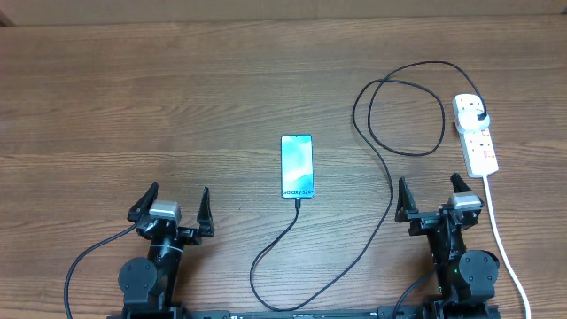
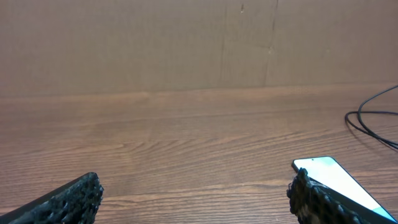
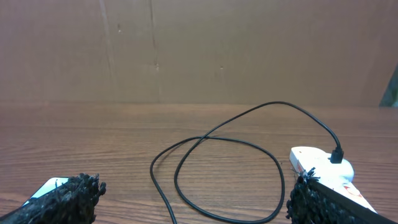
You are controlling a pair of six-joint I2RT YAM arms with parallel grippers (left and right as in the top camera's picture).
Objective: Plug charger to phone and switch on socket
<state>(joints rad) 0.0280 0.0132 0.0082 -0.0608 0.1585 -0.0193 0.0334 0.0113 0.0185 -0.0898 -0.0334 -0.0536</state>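
The phone (image 1: pixel 297 166) lies flat mid-table, cyan screen up, dark text at its near short edge. The charger (image 1: pixel 390 177), a thin black cable, runs from the phone's near edge in a loop toward the table front, then up through a coil to its plug seated in the socket (image 1: pixel 476 134), a white power strip at the right. My left gripper (image 1: pixel 172 206) is open and empty, left of the phone, whose corner shows in the left wrist view (image 2: pixel 336 180). My right gripper (image 1: pixel 429 198) is open and empty, near the socket (image 3: pixel 323 165) and the cable coil (image 3: pixel 217 174).
The socket's thick white cord (image 1: pixel 500 239) runs down the right side past my right arm to the table's front edge. A brown cardboard wall (image 2: pixel 186 43) stands behind the wooden table (image 1: pixel 177 106).
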